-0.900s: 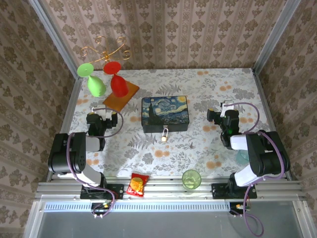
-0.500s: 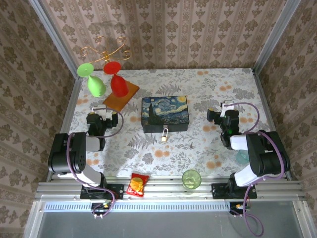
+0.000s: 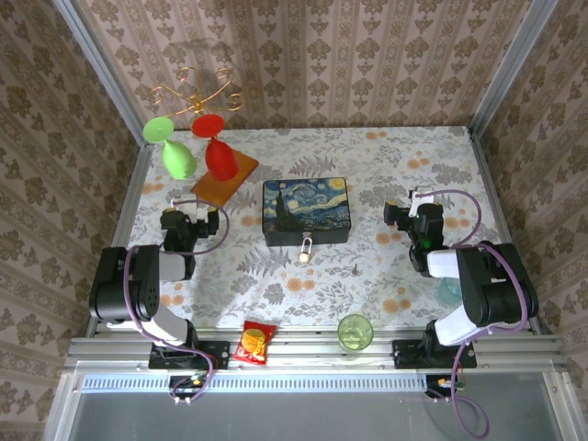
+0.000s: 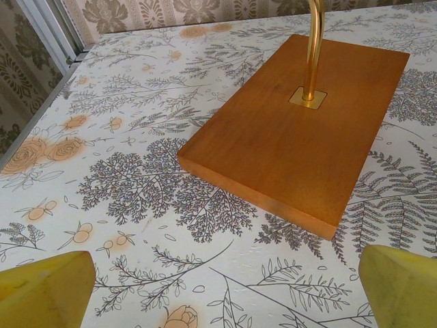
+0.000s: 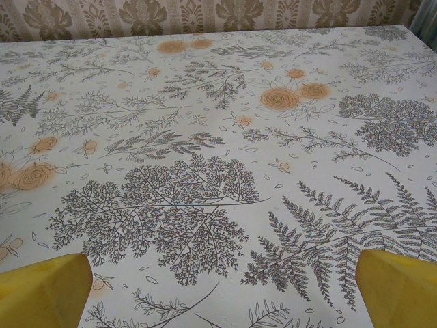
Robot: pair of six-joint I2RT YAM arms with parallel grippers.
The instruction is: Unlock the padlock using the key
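Note:
The small brass padlock (image 3: 306,249) hangs from the front clasp of the painted box (image 3: 305,210) in the middle of the table. I cannot pick the key out from the flowered tablecloth. My left gripper (image 3: 191,211) rests left of the box, apart from it, and its yellow fingertips (image 4: 42,290) stand wide open over bare cloth (image 4: 225,301). My right gripper (image 3: 411,206) sits right of the box. It is open too, with one fingertip (image 5: 399,287) in each lower corner of its wrist view and nothing between them (image 5: 222,294).
A wooden base (image 4: 300,130) with a gold stem (image 4: 314,48) lies just ahead of the left gripper; a green glass (image 3: 179,158) and a red glass (image 3: 220,158) hang from it. A green cup (image 3: 355,332) and a snack packet (image 3: 254,342) sit at the near edge.

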